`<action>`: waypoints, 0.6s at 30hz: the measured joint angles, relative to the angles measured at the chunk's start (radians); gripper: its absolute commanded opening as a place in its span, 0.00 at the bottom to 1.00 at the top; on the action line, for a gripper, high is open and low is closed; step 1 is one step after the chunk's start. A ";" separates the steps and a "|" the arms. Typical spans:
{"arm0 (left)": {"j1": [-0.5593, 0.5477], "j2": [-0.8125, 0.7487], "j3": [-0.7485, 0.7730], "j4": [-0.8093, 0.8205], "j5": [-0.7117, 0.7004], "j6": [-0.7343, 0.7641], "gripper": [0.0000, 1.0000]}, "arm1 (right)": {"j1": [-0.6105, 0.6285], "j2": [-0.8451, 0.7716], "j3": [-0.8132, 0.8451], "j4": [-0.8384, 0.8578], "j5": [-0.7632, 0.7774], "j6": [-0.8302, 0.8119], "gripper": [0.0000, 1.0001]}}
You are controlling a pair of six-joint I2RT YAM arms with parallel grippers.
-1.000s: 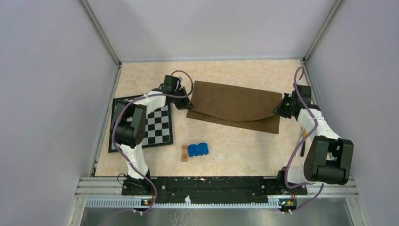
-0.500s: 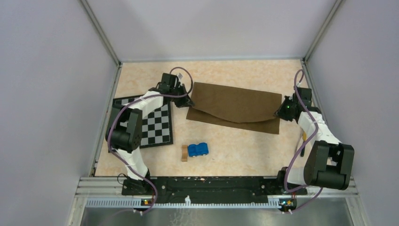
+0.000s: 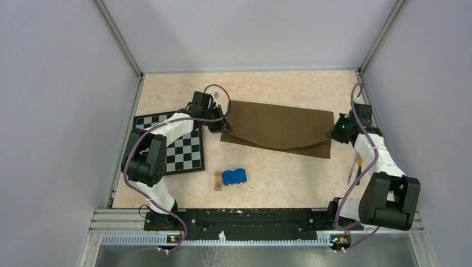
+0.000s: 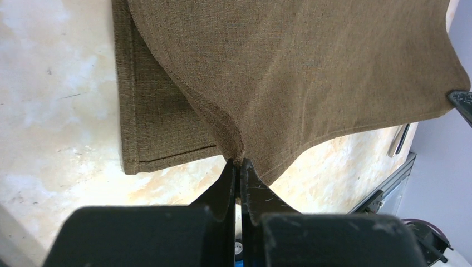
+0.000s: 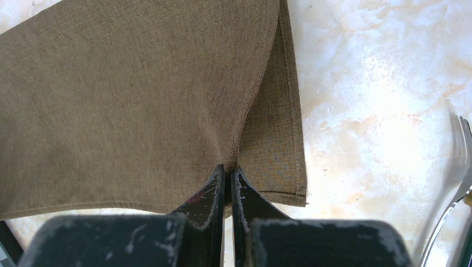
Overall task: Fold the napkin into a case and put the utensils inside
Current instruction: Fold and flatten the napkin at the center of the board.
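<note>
napkin [image 3: 278, 125] 1 | checkered mat [image 3: 183, 150] 1 | blue toy car [image 3: 234, 176] 1 | wooden block [image 3: 218, 181] 1 | fork [image 5: 461, 161] 1

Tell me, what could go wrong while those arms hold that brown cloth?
The left gripper and right gripper each pinch only a sliver of the napkin, so a corner may slip free. The lifted layer sags in the middle, so the fold might land crooked. The fork lies near the right gripper and could get nudged.

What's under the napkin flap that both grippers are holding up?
A lower layer of the same napkin, flat on the table, shows as a strip along the near edge. The flap, pinched by the left gripper and right gripper, hides the rest.
</note>
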 measured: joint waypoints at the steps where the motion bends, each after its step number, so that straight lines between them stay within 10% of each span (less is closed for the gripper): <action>1: -0.004 0.002 0.000 0.002 0.000 0.000 0.00 | -0.002 0.000 0.000 0.001 0.000 0.000 0.00; 18: -0.011 0.065 0.001 -0.016 -0.069 0.018 0.00 | -0.005 0.045 -0.060 0.045 -0.002 -0.014 0.00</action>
